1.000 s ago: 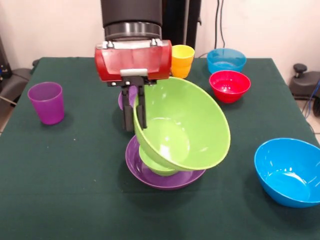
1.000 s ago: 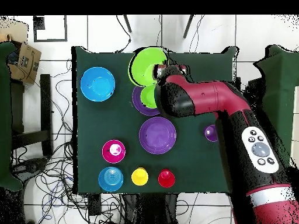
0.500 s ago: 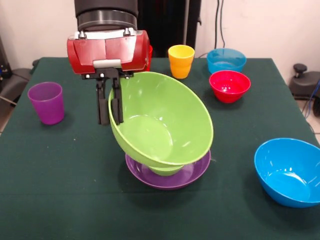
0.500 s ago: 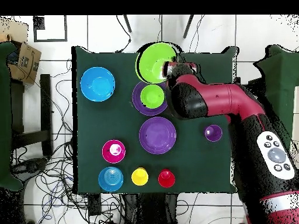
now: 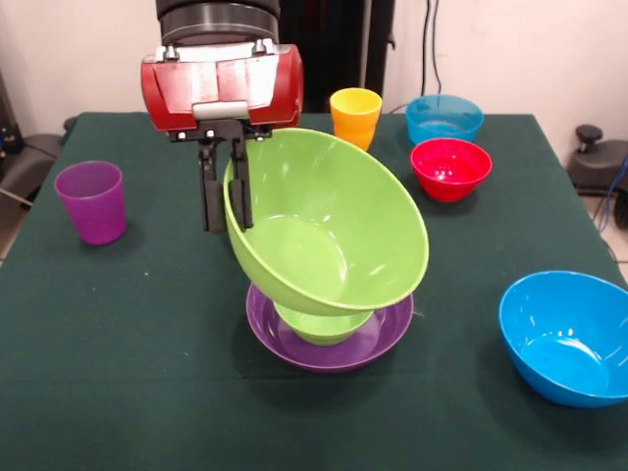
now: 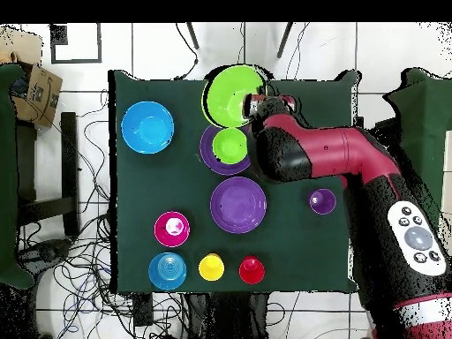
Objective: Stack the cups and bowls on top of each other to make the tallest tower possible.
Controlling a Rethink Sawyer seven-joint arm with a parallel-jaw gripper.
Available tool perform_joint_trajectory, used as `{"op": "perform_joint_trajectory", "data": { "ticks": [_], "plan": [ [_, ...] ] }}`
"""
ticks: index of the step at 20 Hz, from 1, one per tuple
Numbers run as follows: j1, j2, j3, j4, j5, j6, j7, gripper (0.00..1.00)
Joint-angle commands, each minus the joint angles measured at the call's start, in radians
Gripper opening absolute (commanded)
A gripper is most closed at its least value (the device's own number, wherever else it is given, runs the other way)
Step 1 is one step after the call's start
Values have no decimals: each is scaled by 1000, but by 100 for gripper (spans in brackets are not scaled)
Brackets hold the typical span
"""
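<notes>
Lime green and glossy, the large bowl (image 5: 329, 224) was held tilted, its rim pinched between the closed fingers of the hand (image 5: 224, 186), its open mouth turned up and to the side. Directly beneath the hand's load, a small green bowl (image 5: 324, 322) sat nested inside a shallow purple bowl (image 5: 329, 343) on the dark green tabletop (image 5: 118, 373). Seen from overhead, a second purple bowl (image 6: 238, 204) lay empty, apart from the hand. A round blue bowl (image 5: 567, 337) stood well away from the hand. A translucent purple cup (image 5: 91, 201) stood on its other side. Beyond the hand were a yellow-orange cup (image 5: 355, 119), a red bowl (image 5: 450, 168) and a light blue bowl (image 5: 444, 118).
</notes>
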Motion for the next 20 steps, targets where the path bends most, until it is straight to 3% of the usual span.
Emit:
{"op": "perform_joint_trajectory", "data": {
  "ticks": [1, 4, 12, 20],
  "plan": [
    [4, 7, 89, 54, 29, 189, -131, 0],
    [10, -21, 88, 92, 35, 195, -116, 0],
    [124, 27, -80, 142, -89, -28, 46, 0],
    [122, 71, -137, 205, -142, -153, 61, 0]
  ]
}}
